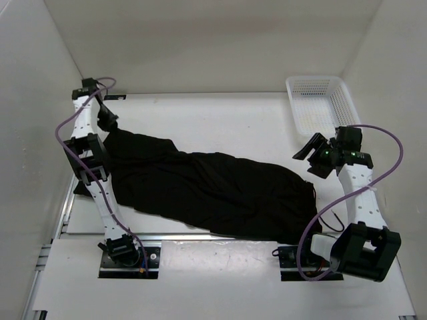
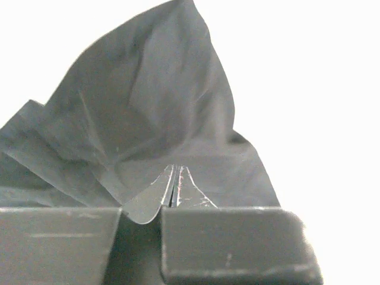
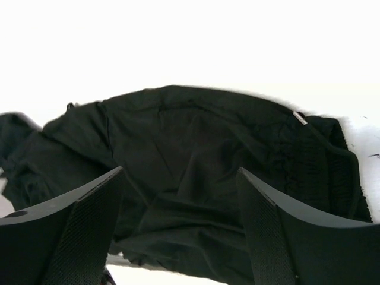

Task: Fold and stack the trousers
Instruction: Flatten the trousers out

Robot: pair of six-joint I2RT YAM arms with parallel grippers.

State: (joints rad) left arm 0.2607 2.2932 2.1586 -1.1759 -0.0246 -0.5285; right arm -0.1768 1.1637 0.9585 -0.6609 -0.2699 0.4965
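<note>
The black trousers [image 1: 213, 190] lie spread across the table from far left to near right. My left gripper [image 1: 107, 121] is at their far-left end, shut on a pinch of the fabric, which rises toward it. In the left wrist view the closed gripper [image 2: 175, 172] has grey-looking trouser cloth [image 2: 148, 101] tented up from between its tips. My right gripper [image 1: 311, 151] is open and empty, held above the table just past the trousers' right end. In the right wrist view the open gripper [image 3: 179, 173] frames the trousers [image 3: 196, 130] below, with the gathered waistband [image 3: 320, 160] at the right.
A white mesh basket [image 1: 320, 103] stands at the far right corner. White walls enclose the table on three sides. The arm bases [image 1: 127, 253] sit at the near edge, and a purple cable [image 1: 387, 150] loops off the right arm.
</note>
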